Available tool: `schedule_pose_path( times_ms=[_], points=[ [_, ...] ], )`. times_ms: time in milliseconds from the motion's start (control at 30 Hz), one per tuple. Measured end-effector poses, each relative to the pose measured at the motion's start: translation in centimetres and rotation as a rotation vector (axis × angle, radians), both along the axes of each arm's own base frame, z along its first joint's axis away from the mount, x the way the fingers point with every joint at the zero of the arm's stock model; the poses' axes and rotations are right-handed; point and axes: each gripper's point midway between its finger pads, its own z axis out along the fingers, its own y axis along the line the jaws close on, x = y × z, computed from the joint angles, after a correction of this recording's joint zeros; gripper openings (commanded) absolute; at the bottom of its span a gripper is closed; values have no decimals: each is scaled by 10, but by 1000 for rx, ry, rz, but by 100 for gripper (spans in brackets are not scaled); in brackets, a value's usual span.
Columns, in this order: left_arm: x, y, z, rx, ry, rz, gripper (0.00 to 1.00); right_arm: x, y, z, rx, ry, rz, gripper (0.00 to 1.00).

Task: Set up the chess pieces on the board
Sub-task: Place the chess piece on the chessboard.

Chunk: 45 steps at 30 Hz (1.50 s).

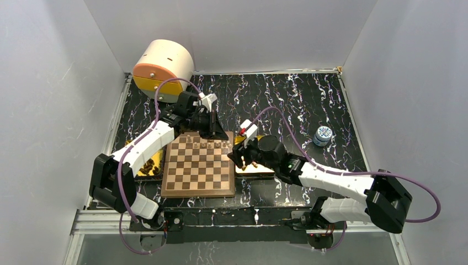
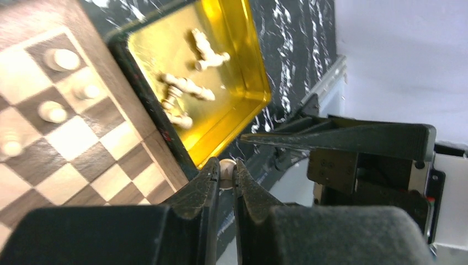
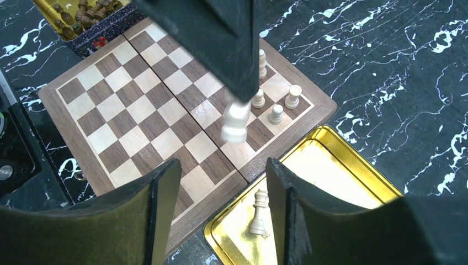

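As we see the left hand [image 2: 226, 172]: pinching a chess piece [image 3: 233, 122] above the board [image 3: 138, 110].
Right hand [image 3: 222, 168]: spread, over the gold tray [image 3: 336, 171].

Work surface: table [image 1: 287, 94], black marble-pattern top with white veining, walled in by pale panels on three sides. Lying directly on it: the board [image 1: 198, 171], flat, near-centre and close to the near edge, roughly square to the table. A gold tray [image 3: 331, 176] sits just beside its right edge, one corner up against the border. A second gold tray [image 1: 149, 172] sits just beside its left edge. A cream-and-orange drum [image 1: 163, 66] occupies the far left corner. A small blue-lidded jar [image 1: 323, 135] stands upright at right, well apart from the rest.
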Motion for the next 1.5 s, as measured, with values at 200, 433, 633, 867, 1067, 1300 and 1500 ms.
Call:
schedule_pose_path(
  times_ms=[200, 433, 633, 867, 1067, 1300, 1500],
  points=[
    [38, 21, 7, 124, -141, 130, 3, -5, -11, 6, 34, 2, -22, 98],
    [82, 86, 18, 418, -382, 359, 3, -7, -18, 14, 72, 3, -45, 99],
    [97, 141, 32, 630, -534, 522, 9, -9, -22, 16, 88, 5, -57, 99],
    [93, 192, -9, 819, -502, 622, 9, -9, -23, 17, 89, 4, -57, 99],
    [90, 214, -42, 849, -454, 698, 8, -11, -28, 21, 108, -9, -61, 99],
    [91, 213, -63, 801, -454, 751, 9, -12, -32, 21, 110, -15, -65, 99],
    [96, 210, -70, 783, -446, 773, 9, -16, -39, 21, 120, -23, -68, 99]
  ],
)
